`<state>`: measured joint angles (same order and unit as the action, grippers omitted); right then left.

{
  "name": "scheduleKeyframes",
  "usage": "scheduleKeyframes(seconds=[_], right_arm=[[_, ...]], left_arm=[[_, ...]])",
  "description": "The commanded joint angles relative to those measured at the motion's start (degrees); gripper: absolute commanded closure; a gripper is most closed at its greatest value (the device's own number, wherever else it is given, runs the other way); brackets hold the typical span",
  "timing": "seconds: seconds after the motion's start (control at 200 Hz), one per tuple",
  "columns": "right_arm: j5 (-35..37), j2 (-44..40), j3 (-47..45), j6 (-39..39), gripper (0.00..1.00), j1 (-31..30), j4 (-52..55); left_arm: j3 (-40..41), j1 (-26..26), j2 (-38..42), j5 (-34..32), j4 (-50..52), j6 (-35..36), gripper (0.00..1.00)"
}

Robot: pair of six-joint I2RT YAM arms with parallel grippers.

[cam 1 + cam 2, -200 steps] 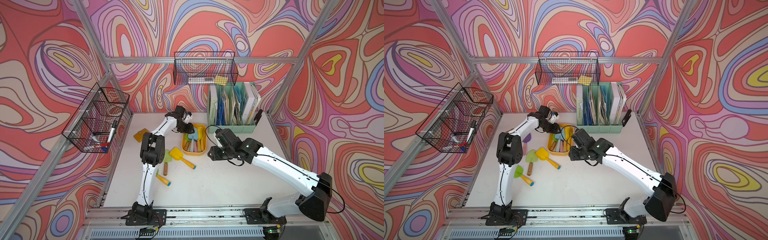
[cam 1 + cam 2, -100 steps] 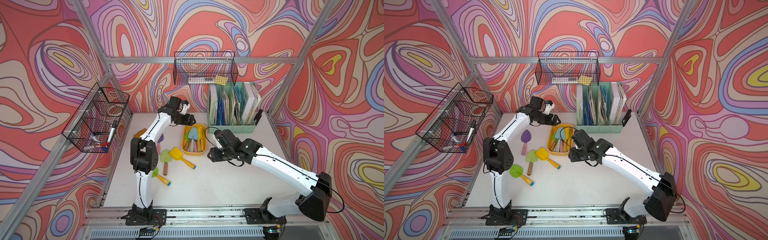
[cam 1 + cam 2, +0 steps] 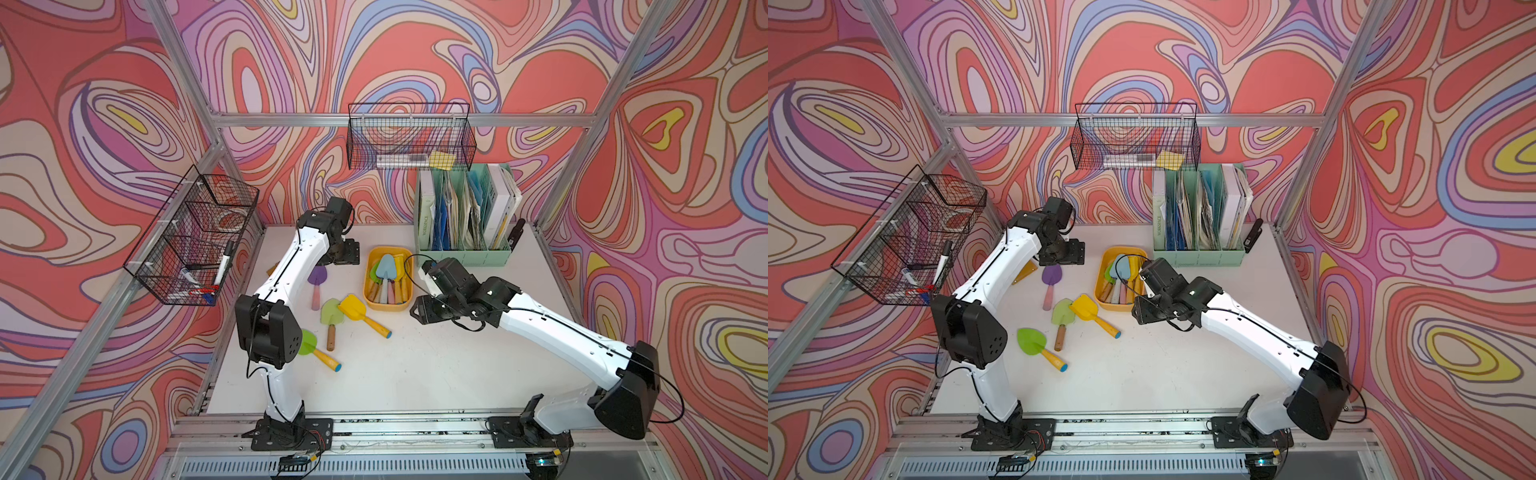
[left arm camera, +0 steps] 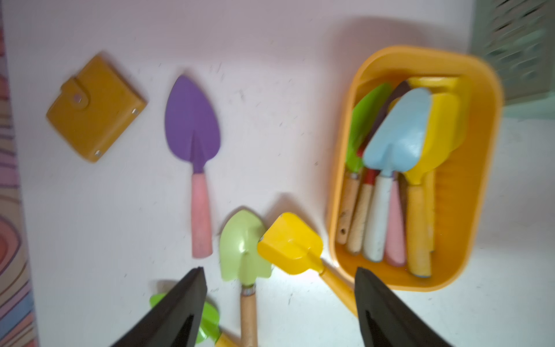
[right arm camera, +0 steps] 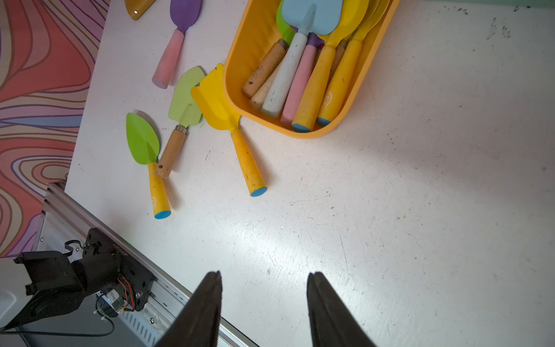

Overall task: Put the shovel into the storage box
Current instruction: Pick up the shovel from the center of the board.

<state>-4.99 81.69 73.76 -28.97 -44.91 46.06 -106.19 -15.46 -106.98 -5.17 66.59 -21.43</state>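
Left tool (image 4: 279, 269), released, is hovering; purple-bladed, pink-handled shovel (image 4: 193, 135) is lying flat ahead, outside the shallow yellow-orange plastic storage box (image 4: 483, 150).

The storage box (image 4: 480, 168) lies right of the left gripper (image 4: 280, 278), with a pile of shovels (image 4: 390, 168) in it. Four loose shovels (image 3: 353, 309) lie on the table (image 3: 415, 374) left of the right gripper (image 5: 264, 278).

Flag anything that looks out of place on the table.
Four lie loose outside the storage box: purple shovel, pale green shovel, yellow shovel, bright green shovel. A mustard wallet beside them is no shovel.
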Motion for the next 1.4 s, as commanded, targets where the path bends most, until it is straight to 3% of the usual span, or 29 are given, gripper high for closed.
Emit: scheduleKeyframes(seconds=[0.0, 0.16, 0.31, 0.551, 0.921, 1.392], right_arm=[[-2.0, 0.9, -0.8, 1.4, 0.53, 0.4, -2.0], [-2.5, 0.9, -1.2, 1.9, 0.53, 0.4, -2.0], [-2.6, 0.9, -2.0, 2.0, 0.54, 0.4, -2.2], [-2.6, 1.5, -2.3, 1.0, 0.54, 0.4, -2.8], [-2.5, 3.6, -1.3, -0.2, 0.54, 0.4, -3.2], [-2.3, 3.4, -1.8, -0.5, 0.54, 0.4, -3.2]], left_arm=[[7.3, 1.7, 2.8, -4.8, 5.3, -4.4, 0.18], [18.8, 6.6, 4.9, 0.3, -3.4, -5.3, 0.2], [23.1, 9.5, 3.3, 3.5, -8.9, -3.2, 0.21], [24.2, 12.4, -1.4, 8.6, -14.3, -1.3, 0.22], [20.9, 15.2, -5.9, 7.0, -15.3, 0.5, 0.25], [19.7, 15.3, -9.3, 6.3, -15.9, 0.6, 0.47]])
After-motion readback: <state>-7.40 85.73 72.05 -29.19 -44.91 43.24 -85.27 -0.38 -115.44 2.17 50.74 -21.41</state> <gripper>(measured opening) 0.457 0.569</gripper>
